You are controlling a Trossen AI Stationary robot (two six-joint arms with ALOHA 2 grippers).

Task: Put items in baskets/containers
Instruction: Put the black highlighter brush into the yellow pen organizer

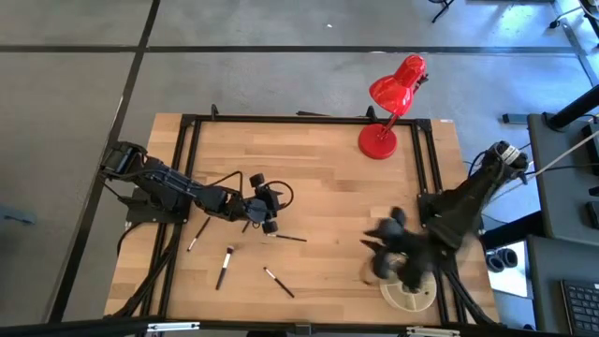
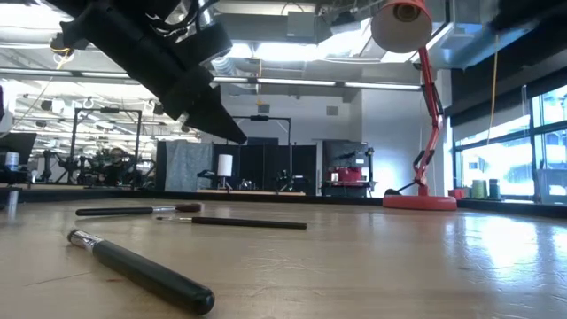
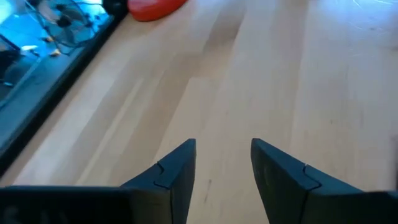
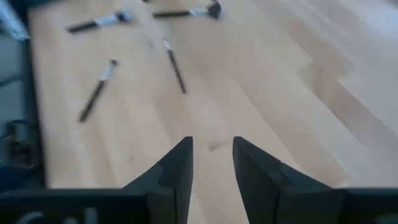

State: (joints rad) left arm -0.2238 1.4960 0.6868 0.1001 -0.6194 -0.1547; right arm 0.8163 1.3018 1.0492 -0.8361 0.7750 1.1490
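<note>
While the right gripper (image 4: 211,162), jaws apart and empty, blurs over the half-hidden dish (image 1: 412,298), the left gripper (image 3: 222,163) gapes over bare table (image 3: 261,74)

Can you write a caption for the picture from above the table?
Left claw hangs open over scattered makeup brushes; right claw beside the cream dish.

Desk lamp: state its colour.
Red, head and base alike; clearest in the high view.

Robotics lab: exposed ceiling ducts (image 2: 266,62), equipment racks (image 2: 89,151), strip lights.
</note>
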